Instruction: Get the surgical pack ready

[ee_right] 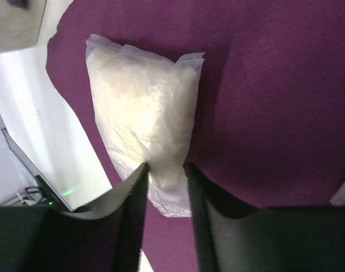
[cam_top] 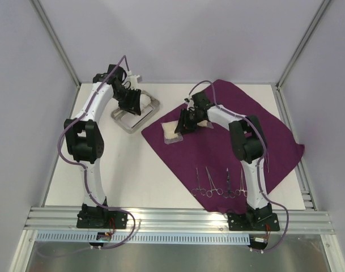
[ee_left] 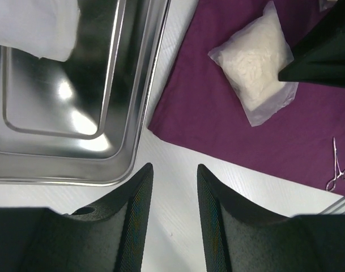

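Left fingers (ee_left: 132, 226) stand partly spread and empty, above the shiny rectangular steel tray (ee_left: 127, 164). Right fingers (ee_right: 130, 226) straddle the clear bag of white gauze (ee_right: 144, 113) on the dark purple cloth (ee_right: 263, 113); whether they pinch it, I cannot tell. Only the overhead view shows all four scissor-like steel clamps (cam_top: 217, 191).

White table (cam_top: 132, 170), aluminium rail (cam_top: 178, 218)
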Controlling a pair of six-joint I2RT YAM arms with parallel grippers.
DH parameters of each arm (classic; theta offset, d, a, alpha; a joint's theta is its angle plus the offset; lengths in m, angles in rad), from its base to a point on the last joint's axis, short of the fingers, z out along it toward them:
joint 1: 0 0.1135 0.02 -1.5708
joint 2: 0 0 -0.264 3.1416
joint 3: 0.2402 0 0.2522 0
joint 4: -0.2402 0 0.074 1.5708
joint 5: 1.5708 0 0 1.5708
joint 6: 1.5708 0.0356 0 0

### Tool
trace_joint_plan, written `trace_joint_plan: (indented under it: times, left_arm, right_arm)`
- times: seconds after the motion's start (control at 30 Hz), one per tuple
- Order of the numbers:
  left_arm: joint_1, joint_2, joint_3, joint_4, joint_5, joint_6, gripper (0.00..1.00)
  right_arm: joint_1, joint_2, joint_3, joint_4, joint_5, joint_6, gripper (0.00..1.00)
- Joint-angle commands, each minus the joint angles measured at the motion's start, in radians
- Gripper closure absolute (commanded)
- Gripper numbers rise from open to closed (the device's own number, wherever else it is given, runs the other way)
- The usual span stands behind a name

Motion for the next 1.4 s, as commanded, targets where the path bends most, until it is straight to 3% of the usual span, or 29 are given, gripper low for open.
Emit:
trace_joint_plan:
  times: [0.0,0.1,0.2,0.4,0.53,0.77,0.9,1.13,1.2,1.3,1.37]
  left_arm:
    - [-0.013,-0.038,-0.016,-0.016,0.051,-0.009,0.54]
    - [-0.023,-0.039,-0.036,-0.019,0.069,-0.005,0.53]
    - [-0.023,-0.044,-0.033,-0.036,0.153,-0.007,0.48]
    - [-0.023,-0.053,-0.004,-0.072,0.360,0.022,0.35]
    - [-0.023,-0.061,0.005,-0.056,0.477,-0.002,0.28]
    - [-0.023,-0.049,0.060,0.027,0.696,-0.099,0.23]
    - [-0.023,-0.099,-0.016,0.177,0.854,-0.224,0.23]
    - [-0.023,-0.138,-0.084,0.269,0.818,-0.263,0.22]
    - [-0.023,-0.127,-0.079,0.274,0.818,-0.277,0.24]
    - [-0.024,-0.134,-0.079,0.297,0.827,-0.295,0.38]
    - [-0.024,-0.150,-0.096,0.326,0.847,-0.318,0.63]
  right_arm:
    - [0.002,0.011,0.028,0.042,-0.005,0.013,0.68]
    - [0.004,-0.010,0.028,0.053,-0.037,0.005,0.87]
    - [0.008,-0.094,0.024,0.076,-0.059,-0.038,0.99]
    - [0.022,-0.365,-0.133,0.245,-0.039,-0.118,1.00]
    - [0.030,-0.464,-0.190,0.302,-0.036,-0.139,1.00]
    - [0.076,-0.510,-0.127,0.265,-0.060,-0.201,0.99]
    - [0.078,-0.512,-0.085,0.250,-0.071,-0.210,0.99]
    - [0.099,-0.499,-0.041,0.245,-0.100,-0.201,0.99]
    - [0.105,-0.489,-0.035,0.246,-0.109,-0.196,1.00]
    - [0.107,-0.470,-0.035,0.257,-0.122,-0.176,1.00]
    - [0.107,-0.452,-0.032,0.260,-0.120,-0.164,0.99]
